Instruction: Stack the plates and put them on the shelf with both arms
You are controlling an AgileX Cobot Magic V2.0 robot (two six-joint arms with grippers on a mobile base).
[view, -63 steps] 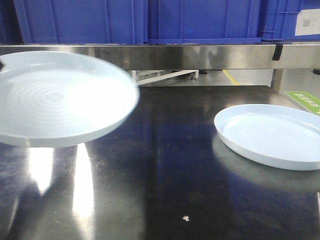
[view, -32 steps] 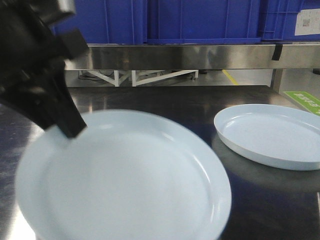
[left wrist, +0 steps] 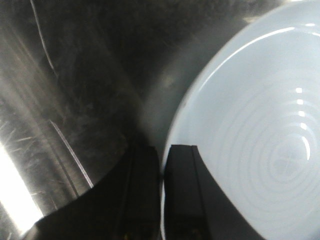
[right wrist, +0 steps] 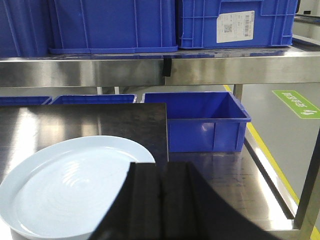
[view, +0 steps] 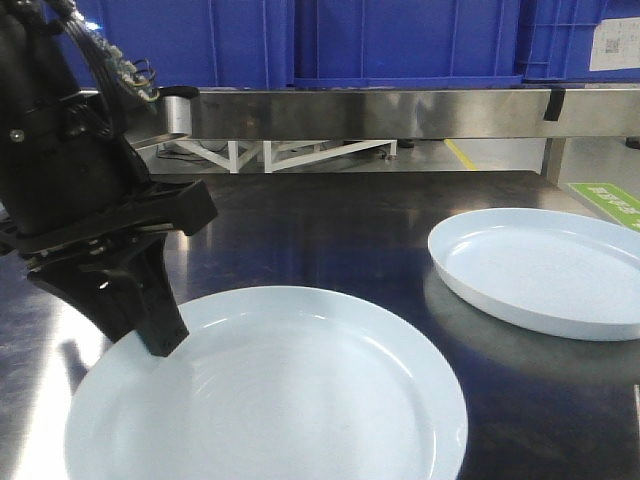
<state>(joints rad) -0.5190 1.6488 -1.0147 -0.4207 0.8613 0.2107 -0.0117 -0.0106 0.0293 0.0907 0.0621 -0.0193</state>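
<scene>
My left gripper (view: 160,345) is shut on the left rim of one pale bluish-white plate (view: 280,390), which rests on the dark tabletop (view: 330,230) at the front centre. In the left wrist view the fingers (left wrist: 182,170) pinch the rim of that plate (left wrist: 250,130). The second plate (view: 545,265) lies flat on the table at the right. My right gripper (right wrist: 161,172) is shut and empty, well above the table, short of the second plate (right wrist: 70,185). The steel shelf rail (view: 380,110) runs across the back.
Big blue crates (view: 400,40) stand on the shelf. They show in the right wrist view too (right wrist: 115,25), with an open blue crate (right wrist: 205,120) lower down beyond the table edge. A green floor sign (view: 610,200) lies at the far right.
The held plate has swung from high at the left down and to the right to the front centre. The left arm has come into the front view.
</scene>
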